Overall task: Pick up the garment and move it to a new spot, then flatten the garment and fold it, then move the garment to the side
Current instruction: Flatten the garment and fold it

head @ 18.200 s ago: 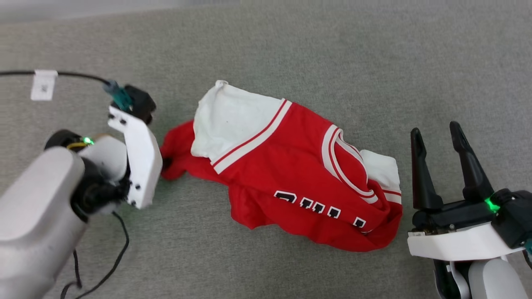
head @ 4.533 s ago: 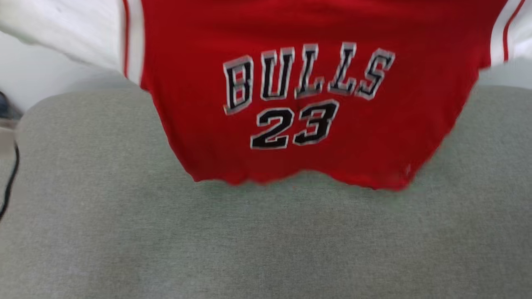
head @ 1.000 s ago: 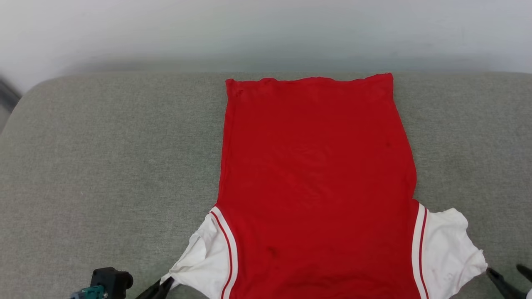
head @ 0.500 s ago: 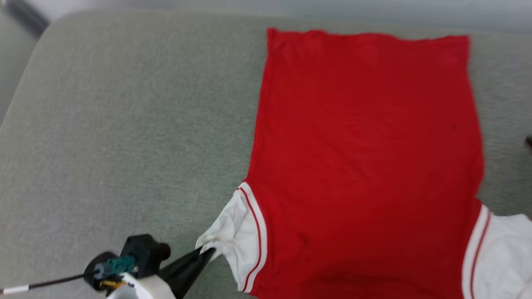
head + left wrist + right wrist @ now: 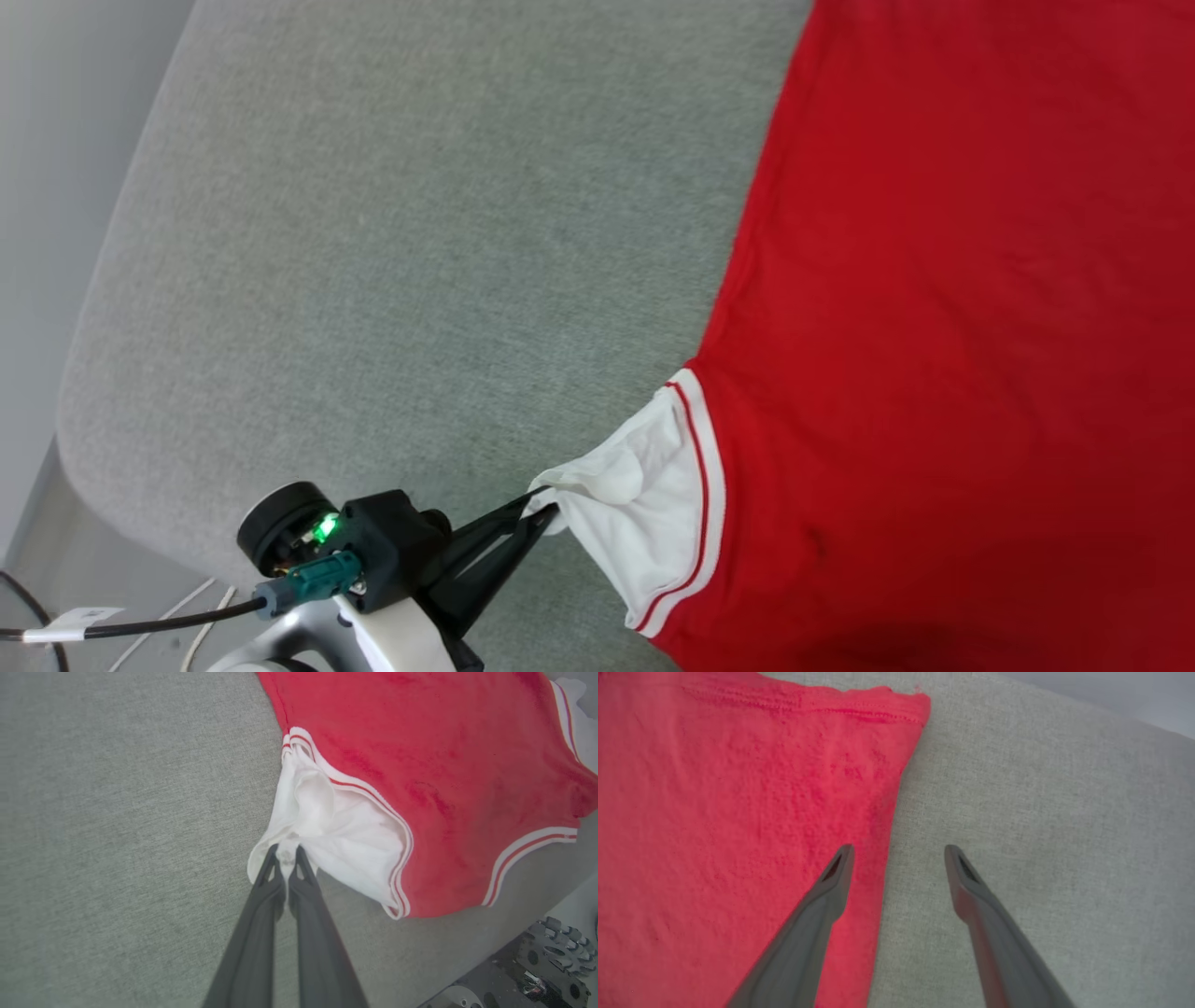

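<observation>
**A:** What is the biggest thing here?

**B:** The grey cushion (image 5: pixel 373 233). It fills the left and middle of the head view.

**A:** And the red thing?

**B:** That is the shirt (image 5: pixel 934 327). It lies spread out on the cushion, on the right side of the head view. The plain red side is up, and no letters show.

**A:** Is it flat?

**B:** Mostly. The red part looks smooth. But the white sleeve (image 5: pixel 653 504), at the bottom middle, is bunched up and pulled to a point.

**A:** Who pulls it?

**B:** The left gripper (image 5: pixel 546 504). Its two dark fingers are pressed tight together on the tip of the sleeve. You see the pinch best near the middle of the left wrist view.

**A:** And the other one?

**B:** The right gripper (image 5: pixel 899 851) has its fingers spread wide and holds nothing. In the right wrist view it hangs over the side edge of the shirt. One finger is over red cloth and one is over grey. I cannot tell if it touches.

**A:** So which step is this?

**B:** I think it is the flattening step. The shirt is not folded yet.

**A:** What comes next?

**B:** My guess is to pull the sleeve gently out to the side so it lies flat, then let go. If it pulls too hard, the whole shirt may slide and wrinkle.
</observation>
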You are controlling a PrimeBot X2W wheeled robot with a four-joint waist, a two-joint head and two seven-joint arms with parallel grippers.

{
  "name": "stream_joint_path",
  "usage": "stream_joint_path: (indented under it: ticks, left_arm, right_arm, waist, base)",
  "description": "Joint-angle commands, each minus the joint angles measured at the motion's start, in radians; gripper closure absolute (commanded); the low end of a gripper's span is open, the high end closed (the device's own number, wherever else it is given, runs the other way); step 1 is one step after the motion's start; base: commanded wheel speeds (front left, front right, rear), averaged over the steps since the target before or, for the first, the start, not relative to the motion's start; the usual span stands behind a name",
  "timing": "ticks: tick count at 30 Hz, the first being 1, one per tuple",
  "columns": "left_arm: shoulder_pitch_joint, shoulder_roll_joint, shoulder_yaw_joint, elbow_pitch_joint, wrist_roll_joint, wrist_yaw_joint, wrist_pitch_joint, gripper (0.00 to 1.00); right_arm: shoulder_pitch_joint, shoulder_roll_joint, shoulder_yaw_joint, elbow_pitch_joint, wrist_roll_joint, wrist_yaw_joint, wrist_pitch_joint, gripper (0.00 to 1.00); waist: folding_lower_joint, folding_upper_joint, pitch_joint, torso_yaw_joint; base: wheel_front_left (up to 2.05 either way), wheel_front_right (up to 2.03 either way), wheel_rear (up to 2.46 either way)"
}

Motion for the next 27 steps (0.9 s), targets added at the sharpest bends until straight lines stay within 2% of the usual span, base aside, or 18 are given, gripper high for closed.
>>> stream_joint_path:
  ticks: [1,7,10,16,17,18,27]
  left_arm:
    - [-0.013,-0.013,-0.004,0.001,0.002,-0.001,-0.007,1.00]
    - [-0.041,-0.038,-0.014,0.014,0.014,-0.023,-0.023,1.00]
    - [-0.051,-0.046,-0.020,0.030,0.025,-0.030,-0.032,1.00]
    - [-0.073,-0.064,-0.037,0.057,0.050,-0.045,-0.045,1.00]
    - [-0.074,-0.069,-0.041,0.064,0.052,-0.047,-0.049,1.00]
    - [-0.074,-0.074,-0.042,0.068,0.049,-0.048,-0.052,1.00]
    - [-0.076,-0.082,-0.031,0.094,0.032,-0.039,-0.068,1.00]
  right_arm:
    - [-0.020,-0.002,-0.006,0.010,-0.016,0.000,0.010,0.00]
    - [-0.102,0.009,-0.038,0.042,-0.121,0.000,0.082,0.00]
    - [-0.140,0.044,-0.058,0.051,-0.151,0.000,0.091,0.00]
    - [-0.093,0.053,-0.018,0.083,-0.176,0.000,0.126,0.00]
    - [-0.082,0.053,-0.024,0.088,-0.171,0.000,0.133,0.56]
    - [-0.072,0.054,-0.032,0.090,-0.170,0.000,0.136,1.00]
    - [-0.025,0.059,-0.068,0.060,-0.155,0.000,0.127,1.00]
  waist:
    - [-0.0002,-0.0001,0.053,0.051]
    - [-0.0002,-0.0001,0.093,0.086]
    - [-0.0002,-0.0001,0.105,0.098]
    - [-0.0002,-0.0001,0.115,0.110]
    - [-0.0002,-0.0001,0.115,0.111]
    - [-0.0002,-0.0001,0.115,0.113]
    - [-0.0002,-0.0001,0.072,0.087]
  base:
    - [0.00,0.00,0.00]
    - [0.00,0.00,0.00]
    - [0.00,0.00,0.00]
    - [0.00,0.00,0.00]
    - [0.00,0.00,0.00]
    - [0.00,0.00,0.00]
    - [0.00,0.00,0.00]
